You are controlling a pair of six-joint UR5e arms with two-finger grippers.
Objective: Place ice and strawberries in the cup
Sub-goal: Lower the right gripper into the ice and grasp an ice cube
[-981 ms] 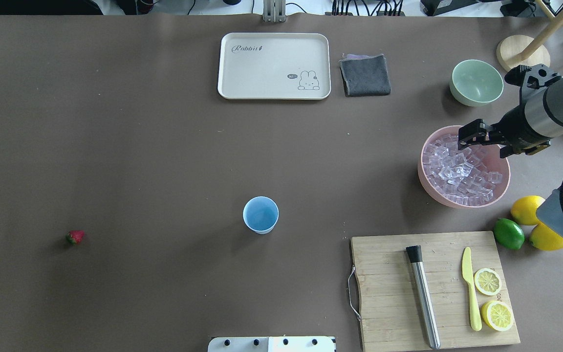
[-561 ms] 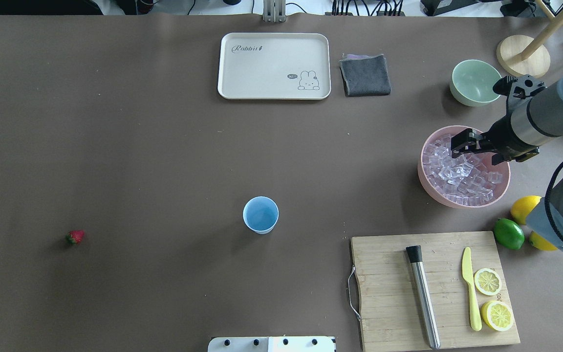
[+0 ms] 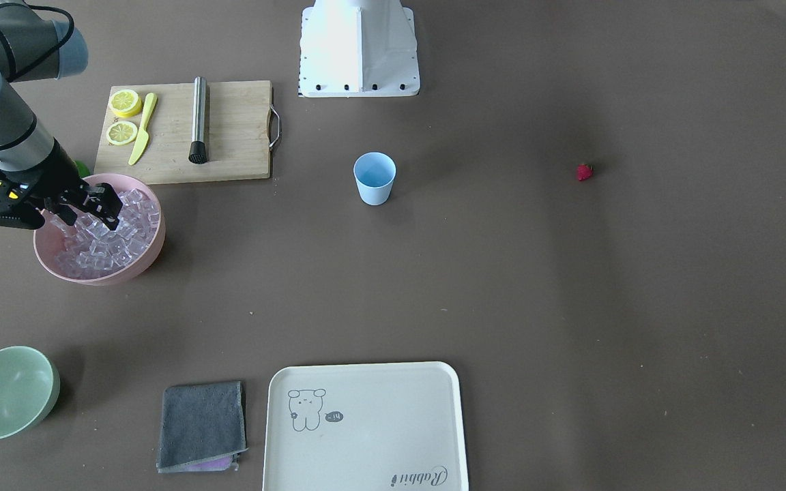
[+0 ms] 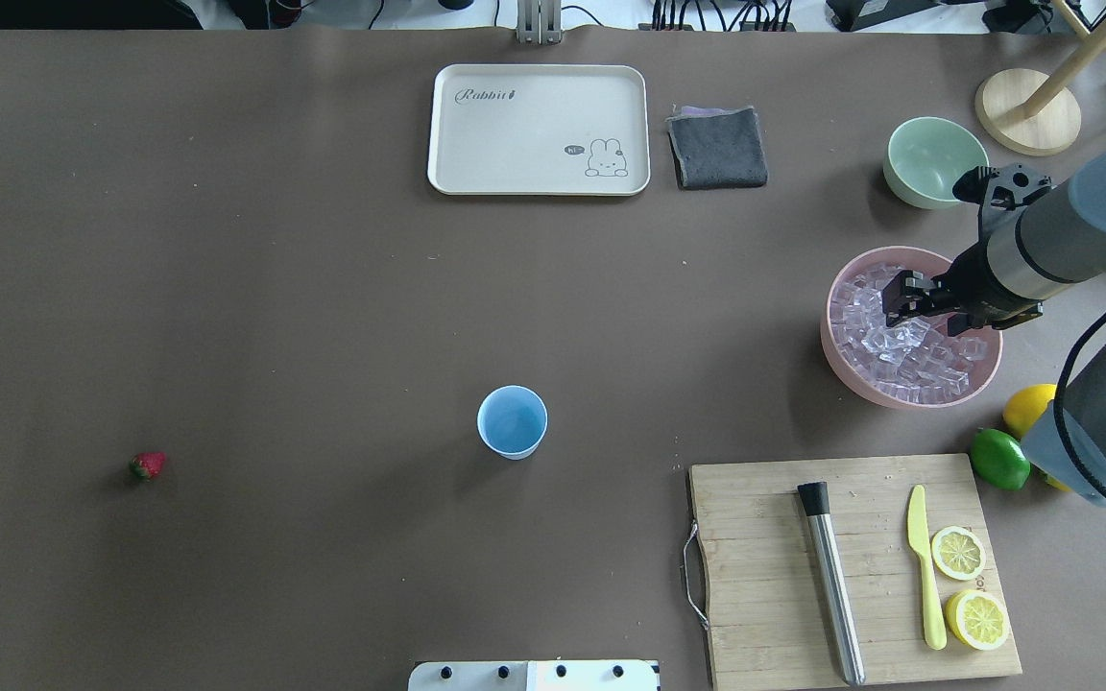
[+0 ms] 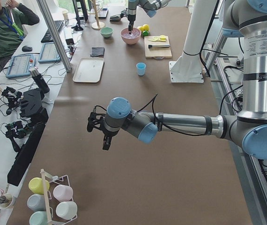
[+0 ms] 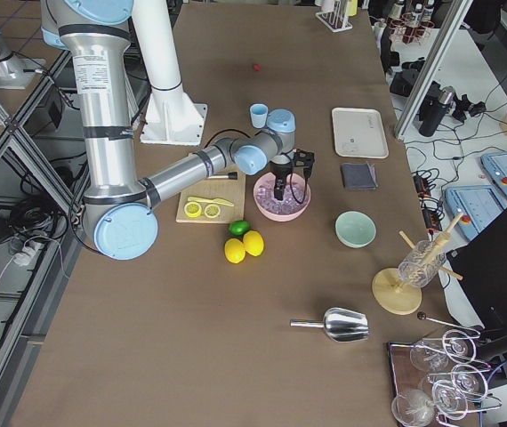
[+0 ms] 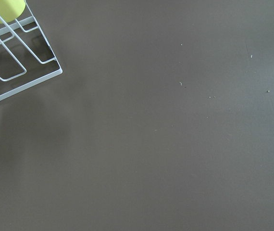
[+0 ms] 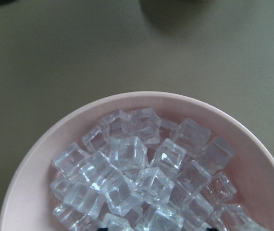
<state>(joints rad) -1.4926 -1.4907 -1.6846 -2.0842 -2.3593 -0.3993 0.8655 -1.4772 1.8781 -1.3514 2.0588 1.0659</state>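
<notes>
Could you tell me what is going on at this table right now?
The right gripper is open, with its tips just above the ice in the pink bowl. The cup stands empty mid-table, and the strawberry lies alone far off on the robot's left. The left gripper hangs above the table, away from them.

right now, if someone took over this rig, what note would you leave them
Right end effector: open, tips just above the ice in the pink bowl.
Left end effector: over bare table, far from the job; open.
Cup: upright mid-table, empty.
Strawberry: lying on the table on the robot's left side.
Done: nothing in the cup.
Left to do: ice, then strawberry, into the cup.
</notes>
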